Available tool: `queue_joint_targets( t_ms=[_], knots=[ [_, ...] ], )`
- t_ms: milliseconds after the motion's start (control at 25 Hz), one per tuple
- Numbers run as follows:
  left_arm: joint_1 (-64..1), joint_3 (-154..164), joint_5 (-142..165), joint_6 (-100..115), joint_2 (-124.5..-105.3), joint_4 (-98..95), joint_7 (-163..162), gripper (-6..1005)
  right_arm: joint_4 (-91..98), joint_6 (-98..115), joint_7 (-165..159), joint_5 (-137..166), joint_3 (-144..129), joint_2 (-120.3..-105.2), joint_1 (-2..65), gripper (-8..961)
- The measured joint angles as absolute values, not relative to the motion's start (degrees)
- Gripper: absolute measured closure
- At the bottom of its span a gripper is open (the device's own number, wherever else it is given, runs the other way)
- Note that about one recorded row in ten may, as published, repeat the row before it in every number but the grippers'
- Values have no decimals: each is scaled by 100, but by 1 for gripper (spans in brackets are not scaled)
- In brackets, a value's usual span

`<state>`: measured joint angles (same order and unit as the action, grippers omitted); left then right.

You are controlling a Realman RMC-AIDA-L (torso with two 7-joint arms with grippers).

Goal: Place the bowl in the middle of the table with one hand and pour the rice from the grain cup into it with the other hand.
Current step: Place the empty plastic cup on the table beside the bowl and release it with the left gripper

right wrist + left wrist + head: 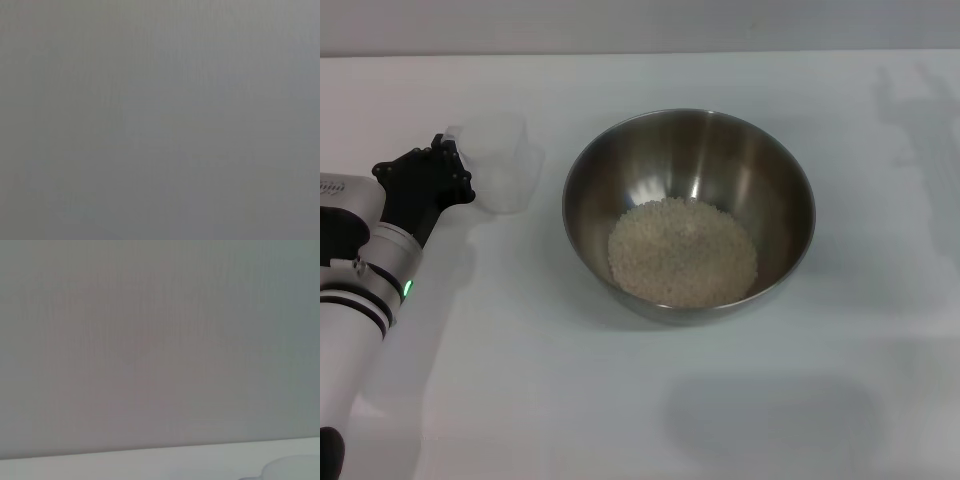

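The steel bowl (688, 150) stands near the middle of the white table (620, 400). A heap of pale rice (682, 252) lies in its bottom. The clear grain cup (503, 160) is held in my left gripper to the left of the bowl and looks empty. My left gripper (448, 162) is at the cup's left side, gripping it. In the left wrist view a faint curved rim of the cup (292, 467) shows at one corner. My right gripper is out of view.
The left arm (365, 290) reaches in from the table's left front. The left wrist view shows mostly a plain grey wall (150, 340). The right wrist view shows only a plain grey surface.
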<state>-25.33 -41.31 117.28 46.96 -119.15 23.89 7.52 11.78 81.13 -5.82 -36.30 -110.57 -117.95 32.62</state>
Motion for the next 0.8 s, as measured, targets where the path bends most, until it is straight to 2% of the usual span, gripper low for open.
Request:
queue_joint_targets(
  t_ms=[800],
  knots=[
    [-2472,-4027,11834,5389,-11909,2419,692,935,1170,8109,-580,-3630,-11065,-11795,3260,425]
  ],
)
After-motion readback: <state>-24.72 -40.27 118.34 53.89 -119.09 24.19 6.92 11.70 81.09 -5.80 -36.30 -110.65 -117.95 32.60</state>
